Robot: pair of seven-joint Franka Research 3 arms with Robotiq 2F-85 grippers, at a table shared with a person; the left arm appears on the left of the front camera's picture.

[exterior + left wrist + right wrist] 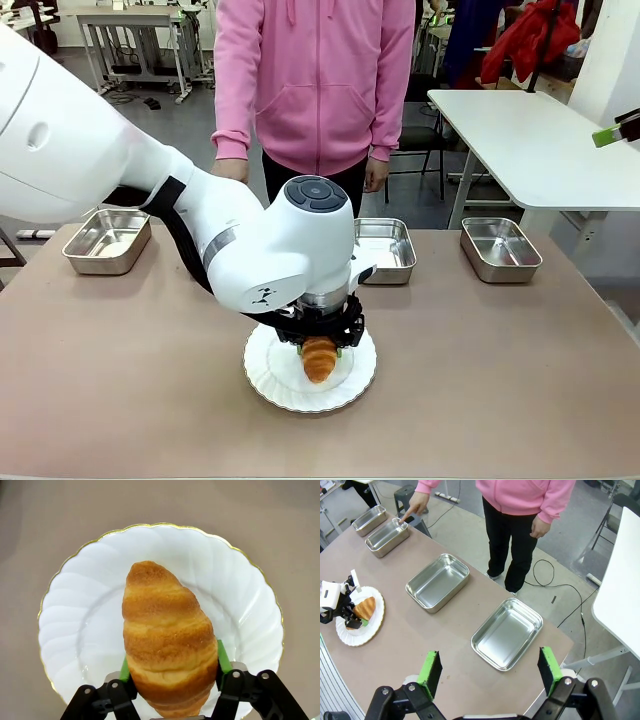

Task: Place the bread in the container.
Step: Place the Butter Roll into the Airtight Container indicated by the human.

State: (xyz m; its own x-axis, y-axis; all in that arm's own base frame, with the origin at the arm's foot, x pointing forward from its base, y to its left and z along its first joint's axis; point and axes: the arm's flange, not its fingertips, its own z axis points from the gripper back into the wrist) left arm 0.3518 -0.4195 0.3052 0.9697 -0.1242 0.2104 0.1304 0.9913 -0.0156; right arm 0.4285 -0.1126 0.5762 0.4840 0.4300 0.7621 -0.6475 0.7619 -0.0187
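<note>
The left claw (172,664) is gripping the bread (165,630), one green pad (223,656) pressing on each flank at the broad belly, just short of the near tip. That is looking like the right place to take it: the middle is giving the pads the most body to bite on, while the tapered tips would likely be snapping or sliding out. The bread is lying on the white plate (80,630), lengthwise along the fingers, and whether it is lifting clear yet I cannot tell. It is likely weighing next to nothing, with a soft crumb under a flaky ridged crust, so a light squeeze should be doing; anything harder is risking a dent. Out from there, the plate is sitting mid-table (500,380). Along the far edge, the person's hand (417,505) is pointing a finger at the container (386,537), one of four matching pans, and I am judging that the target. The right claw (490,672) is hanging spread and empty, high above the table.
</note>
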